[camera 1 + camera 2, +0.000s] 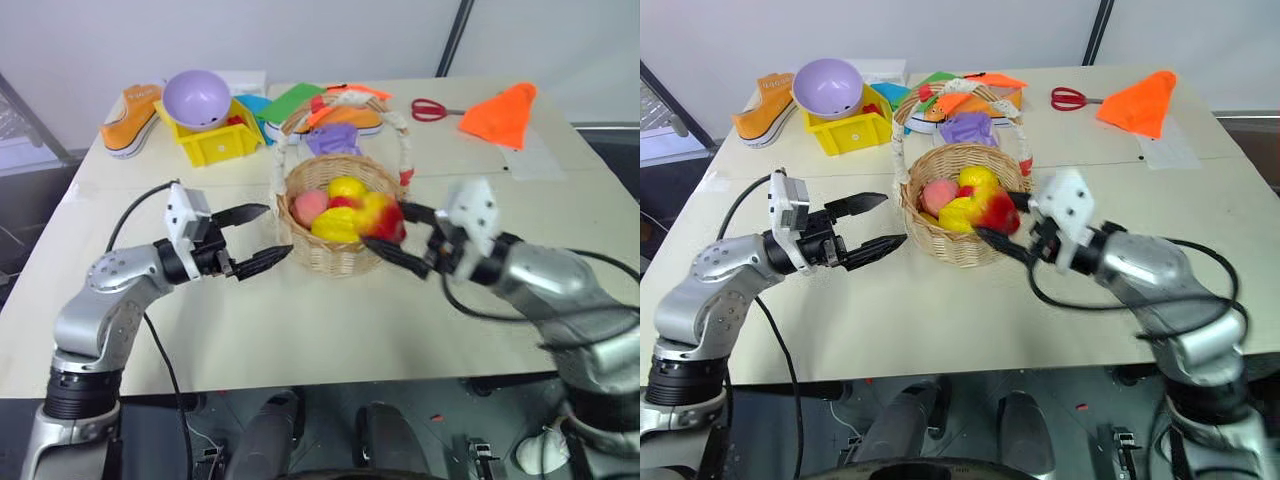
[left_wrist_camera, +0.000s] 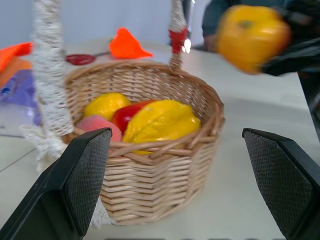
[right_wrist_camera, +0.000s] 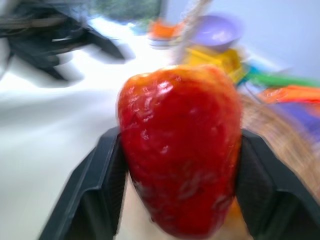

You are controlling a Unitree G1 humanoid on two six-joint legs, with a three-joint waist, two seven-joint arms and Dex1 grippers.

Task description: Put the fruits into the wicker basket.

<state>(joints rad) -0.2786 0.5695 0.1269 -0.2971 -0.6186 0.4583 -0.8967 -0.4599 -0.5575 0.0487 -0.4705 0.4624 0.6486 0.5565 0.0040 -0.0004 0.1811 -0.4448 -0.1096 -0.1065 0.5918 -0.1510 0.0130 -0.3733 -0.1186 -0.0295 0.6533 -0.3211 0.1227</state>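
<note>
Tabletop (image 1: 300, 330): scissors (image 1: 432, 108), orange cone (image 1: 505, 114) behind basket (image 1: 345, 240)

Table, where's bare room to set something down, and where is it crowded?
The near half of the table is bare, bordered by the wicker basket and both grippers, left and right. The near-left side is open too. It is crowded behind the basket: yellow bin, purple bowl, orange shoe, scissors, orange cloth.

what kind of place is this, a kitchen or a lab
Likely a robot test setup, not a kitchen: a plain table holds unrelated props, such as a sneaker, scissors and a basket of toy fruits.
</note>
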